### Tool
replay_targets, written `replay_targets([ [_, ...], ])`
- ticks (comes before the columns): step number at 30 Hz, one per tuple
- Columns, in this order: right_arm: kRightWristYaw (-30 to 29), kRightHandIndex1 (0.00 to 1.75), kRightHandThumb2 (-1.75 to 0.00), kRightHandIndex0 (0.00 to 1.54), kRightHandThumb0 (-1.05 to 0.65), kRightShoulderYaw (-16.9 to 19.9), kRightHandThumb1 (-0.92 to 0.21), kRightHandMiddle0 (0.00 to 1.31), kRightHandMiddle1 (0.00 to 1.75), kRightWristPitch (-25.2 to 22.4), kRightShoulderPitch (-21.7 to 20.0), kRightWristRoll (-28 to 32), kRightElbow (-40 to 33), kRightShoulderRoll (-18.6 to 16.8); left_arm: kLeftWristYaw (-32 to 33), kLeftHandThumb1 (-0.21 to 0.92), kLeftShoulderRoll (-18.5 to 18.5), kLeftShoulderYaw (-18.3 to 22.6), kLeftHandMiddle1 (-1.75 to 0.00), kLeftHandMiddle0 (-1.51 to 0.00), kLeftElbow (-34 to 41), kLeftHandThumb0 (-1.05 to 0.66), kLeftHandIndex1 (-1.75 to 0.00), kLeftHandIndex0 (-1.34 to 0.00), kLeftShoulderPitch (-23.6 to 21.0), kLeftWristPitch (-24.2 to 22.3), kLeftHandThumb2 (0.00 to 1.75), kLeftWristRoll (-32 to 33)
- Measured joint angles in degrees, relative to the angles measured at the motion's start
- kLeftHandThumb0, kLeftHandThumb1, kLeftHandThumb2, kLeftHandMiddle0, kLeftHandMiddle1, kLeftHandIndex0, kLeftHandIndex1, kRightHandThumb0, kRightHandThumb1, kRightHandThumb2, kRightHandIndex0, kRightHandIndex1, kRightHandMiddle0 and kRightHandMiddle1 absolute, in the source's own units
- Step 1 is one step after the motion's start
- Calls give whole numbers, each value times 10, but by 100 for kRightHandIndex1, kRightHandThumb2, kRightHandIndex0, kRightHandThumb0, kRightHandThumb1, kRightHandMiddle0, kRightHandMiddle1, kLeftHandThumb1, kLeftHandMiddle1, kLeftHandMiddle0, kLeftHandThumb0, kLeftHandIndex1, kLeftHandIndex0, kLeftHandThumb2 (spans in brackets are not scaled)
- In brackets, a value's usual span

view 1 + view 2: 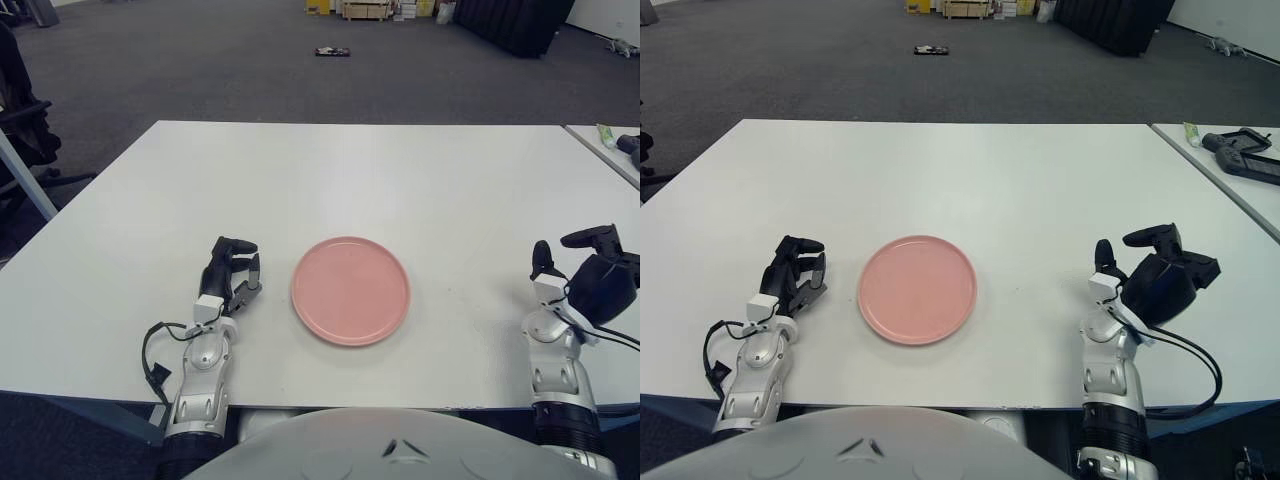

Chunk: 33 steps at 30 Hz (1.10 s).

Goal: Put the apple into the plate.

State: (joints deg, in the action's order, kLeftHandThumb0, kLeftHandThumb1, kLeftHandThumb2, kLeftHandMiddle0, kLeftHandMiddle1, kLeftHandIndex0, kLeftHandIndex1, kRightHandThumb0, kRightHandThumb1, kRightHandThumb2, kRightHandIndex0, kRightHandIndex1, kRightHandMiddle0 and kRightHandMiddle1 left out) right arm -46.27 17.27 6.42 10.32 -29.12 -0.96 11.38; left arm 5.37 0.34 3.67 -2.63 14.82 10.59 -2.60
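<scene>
A pink plate [350, 290] lies empty on the white table [350, 170], near the front edge and between my hands. No apple shows in either view. My left hand [232, 268] is just left of the plate, palm facing the plate, its fingers loosely bent and holding nothing. My right hand [575, 255] is well to the right of the plate near the table's front right corner, thumb up and fingers bent, empty. Both hands also show in the right eye view, the left [795, 265] and the right [1138, 255].
A second table [1230, 170] stands at the far right with a black device [1245, 152] and a small green-and-white tube [1191, 131] on it. An office chair [20, 110] is at the left. Boxes and a dark object lie on the grey carpet beyond.
</scene>
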Motion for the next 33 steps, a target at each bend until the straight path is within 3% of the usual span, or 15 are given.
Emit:
replay_targets([
  [1, 7, 175, -106, 80, -43, 6, -51, 45, 175, 10, 3, 8, 1, 7, 0, 76, 0, 0, -170, -51, 0, -37, -175, -29, 0, 0, 76, 0],
  [2, 12, 169, -94, 51, -41, 12, -61, 39, 175, 16, 6, 14, 2, 12, 0, 76, 0, 0, -170, -51, 0, -37, -175, -29, 0, 0, 76, 0],
  [4, 18, 164, -82, 26, -39, 21, -70, 33, 175, 16, 9, 16, 1, 17, -1, 76, 1, 1, -170, -51, 0, -37, -175, -29, 2, -1, 75, 1],
  [6, 22, 143, -86, 11, -51, 27, -56, 13, 144, 16, 13, 17, -1, 16, -1, 76, 1, 1, -170, -51, 0, -37, -175, -29, 2, -3, 75, 0],
  [8, 32, 120, -89, 5, -56, 33, -51, 7, 118, 16, 24, 19, -8, 16, -1, 77, 1, 1, -169, -50, 1, -37, -175, -28, 2, -5, 73, 0],
  [9, 40, 94, -88, 3, -60, 36, -50, 4, 87, 16, 32, 22, -15, 16, -1, 78, 0, 0, -169, -50, 2, -37, -175, -28, 2, -6, 73, 0],
  [10, 55, 84, -87, 3, -62, 38, -50, 3, 75, 13, 45, 27, -29, 15, -1, 78, 0, -1, -169, -50, 3, -37, -175, -28, 2, -7, 72, -1],
  [12, 95, 48, -82, 1, -70, 43, -53, 1, 31, -11, 79, 31, -69, 15, -1, 79, -2, -3, -168, -50, 6, -37, -175, -27, 2, -8, 72, -1],
  [15, 148, 16, -68, 0, -85, 50, -59, 0, 10, -68, 112, 27, -129, 15, -1, 79, -2, -3, -168, -50, 7, -37, -175, -27, 4, -7, 71, -1],
  [21, 207, 2, -38, 0, -103, 57, -69, 0, 1, -142, 153, -17, -213, 16, -1, 78, -2, -3, -170, -49, 3, -37, -175, -28, 3, -6, 72, -1],
  [27, 270, 0, -30, 0, -105, 50, -67, 0, 0, -191, 204, -66, -300, 8, -1, 78, -3, -3, -171, -49, 0, -37, -175, -28, 2, -1, 73, -1],
  [33, 320, 0, -27, 0, -105, 51, -65, 0, 0, -217, 209, -84, -340, 9, -1, 78, -4, -4, -170, -50, -4, -37, -175, -28, -4, -1, 72, -1],
])
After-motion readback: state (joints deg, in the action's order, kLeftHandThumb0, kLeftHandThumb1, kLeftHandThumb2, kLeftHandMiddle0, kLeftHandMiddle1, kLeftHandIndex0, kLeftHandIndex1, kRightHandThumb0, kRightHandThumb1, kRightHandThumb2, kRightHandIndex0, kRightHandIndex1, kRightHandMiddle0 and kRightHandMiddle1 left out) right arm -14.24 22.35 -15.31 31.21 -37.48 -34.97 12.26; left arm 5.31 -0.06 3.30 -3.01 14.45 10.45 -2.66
